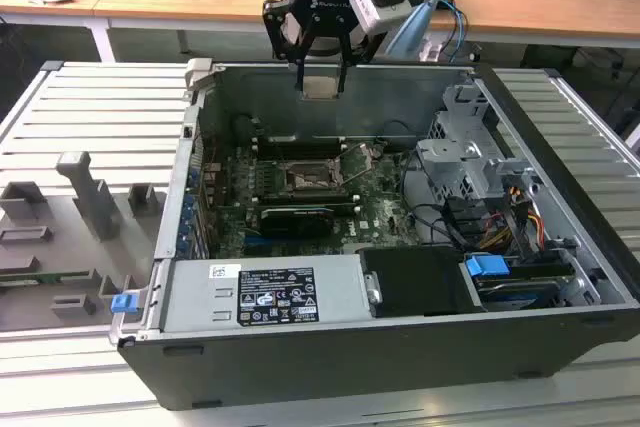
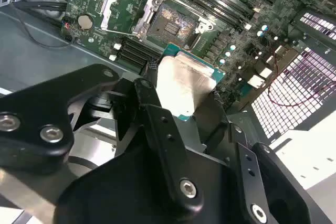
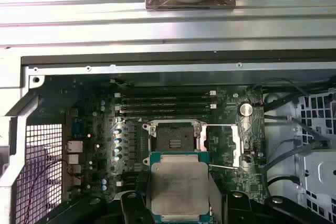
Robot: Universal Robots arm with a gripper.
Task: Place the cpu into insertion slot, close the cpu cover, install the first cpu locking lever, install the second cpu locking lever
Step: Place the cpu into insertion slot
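Exterior view: claw (image 1: 320, 83) clenched on chip (image 1: 321, 89) above far edge of the case (image 1: 300, 367); socket (image 3: 175, 139) empty, cover (image 3: 237, 145) apparently open.

Even, soft light — pale glare on the cpu (image 2: 181, 85), shadows shallow.

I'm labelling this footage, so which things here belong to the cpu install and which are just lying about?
Job in hand: cpu, held by the gripper; insertion slot, empty; cpu cover, swung open.
Lying about: memory slots; coin battery; power supply; grey moulded tray outside the case.
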